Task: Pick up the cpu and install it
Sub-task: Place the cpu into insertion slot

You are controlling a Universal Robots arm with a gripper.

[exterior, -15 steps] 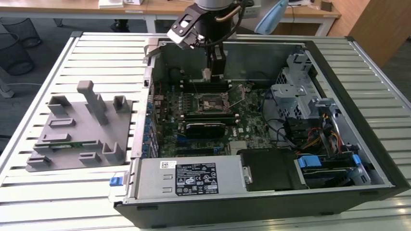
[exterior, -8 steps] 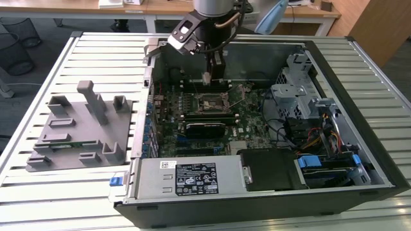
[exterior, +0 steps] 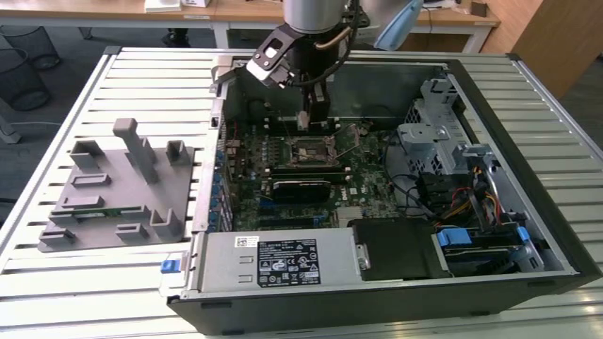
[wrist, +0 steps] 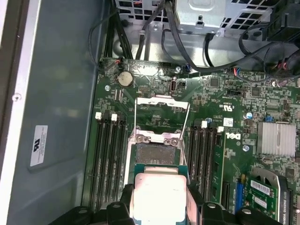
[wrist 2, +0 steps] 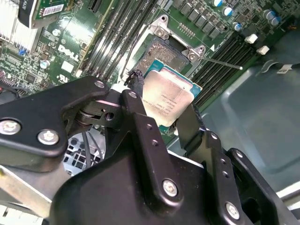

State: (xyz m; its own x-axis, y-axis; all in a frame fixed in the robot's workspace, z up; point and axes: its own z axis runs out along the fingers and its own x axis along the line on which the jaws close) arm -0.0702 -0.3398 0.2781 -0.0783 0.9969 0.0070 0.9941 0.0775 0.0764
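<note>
The end effector (wrist: 158, 200) grasps the cpu (wrist: 157, 190) above the open socket (wrist: 157, 153) inside the case (exterior: 377, 300).

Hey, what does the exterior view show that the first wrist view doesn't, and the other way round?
Exterior view: the whole open computer case, the grey fixture tray beside it, and the arm above. First wrist view: the coin battery and silver heatsink on the motherboard. Both: the tool gripping the cpu near the open socket.
</note>
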